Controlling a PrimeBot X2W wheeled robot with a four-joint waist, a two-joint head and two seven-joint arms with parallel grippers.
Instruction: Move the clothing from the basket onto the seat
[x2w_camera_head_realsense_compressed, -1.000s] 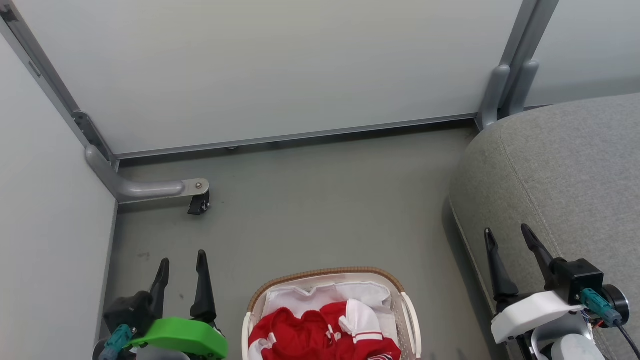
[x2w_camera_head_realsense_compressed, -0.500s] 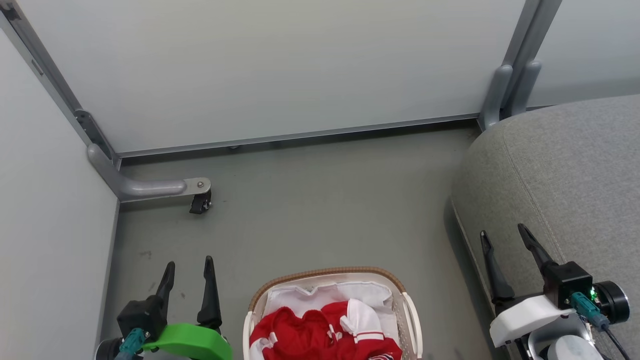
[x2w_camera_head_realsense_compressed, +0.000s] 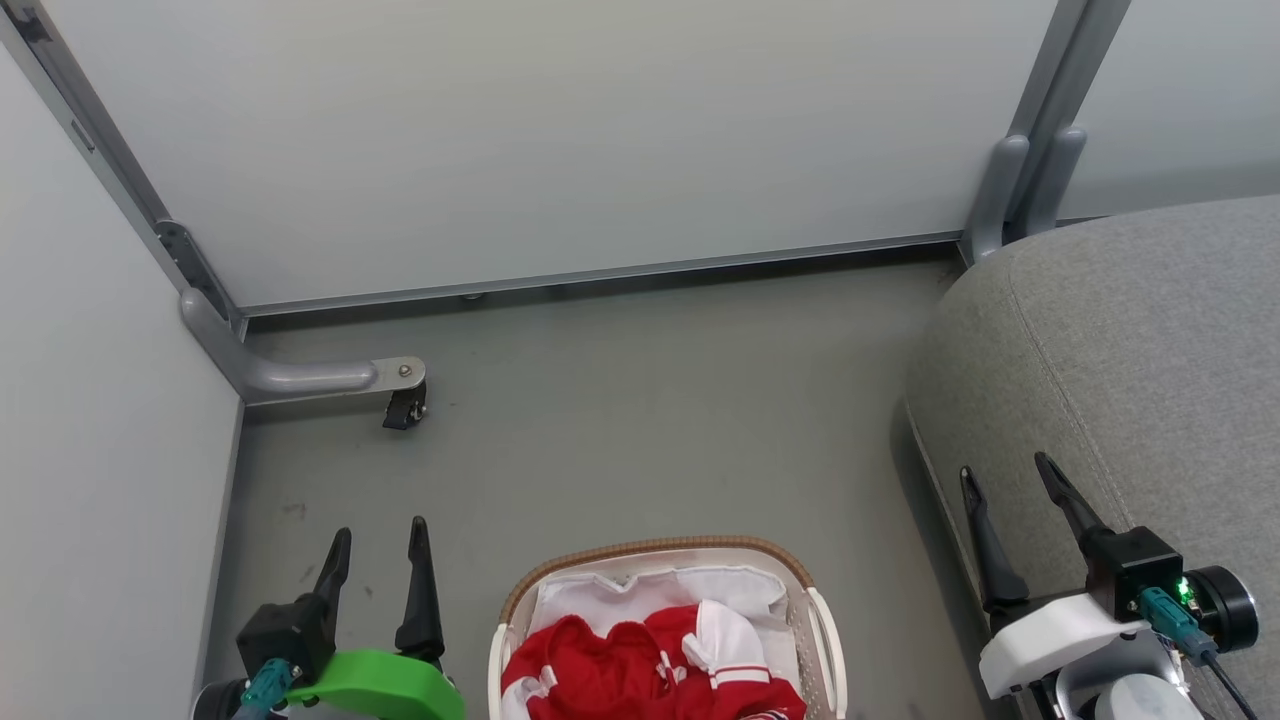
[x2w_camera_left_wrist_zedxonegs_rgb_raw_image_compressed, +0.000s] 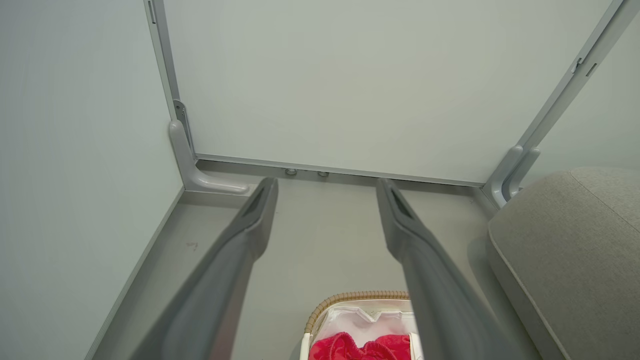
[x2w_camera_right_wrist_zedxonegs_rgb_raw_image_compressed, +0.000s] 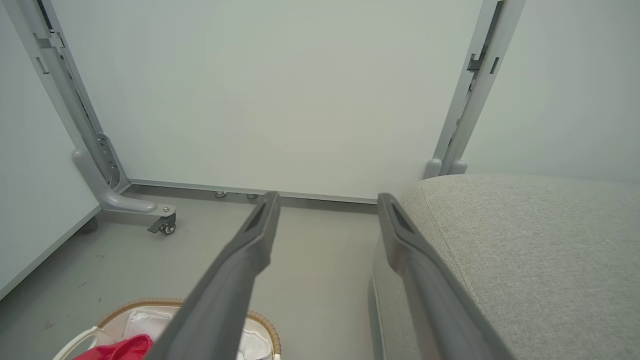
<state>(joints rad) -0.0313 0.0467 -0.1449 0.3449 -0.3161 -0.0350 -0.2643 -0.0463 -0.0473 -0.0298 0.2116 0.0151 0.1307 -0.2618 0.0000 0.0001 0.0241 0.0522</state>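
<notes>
The left hand (x2w_camera_head_realsense_compressed: 380, 528), at 7 o'clock in the head view, has its fingers spread apart and holds nothing, above the floor (x2w_camera_head_realsense_compressed: 650, 400). The right hand (x2w_camera_head_realsense_compressed: 1004, 465), at 4 o'clock, is spread and empty too, over the edge of the seat (x2w_camera_head_realsense_compressed: 1150, 340). Between them at 6 o'clock stands the basket (x2w_camera_head_realsense_compressed: 650, 548), with the clothing (x2w_camera_head_realsense_compressed: 620, 670) lying inside.

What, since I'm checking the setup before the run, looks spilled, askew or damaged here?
Nothing stands out. The clothing lies bunched inside the basket, which stands upright on the floor beside the seat. No fabric lies on the floor in view. The left pincer and right pincer are open and empty.
</notes>
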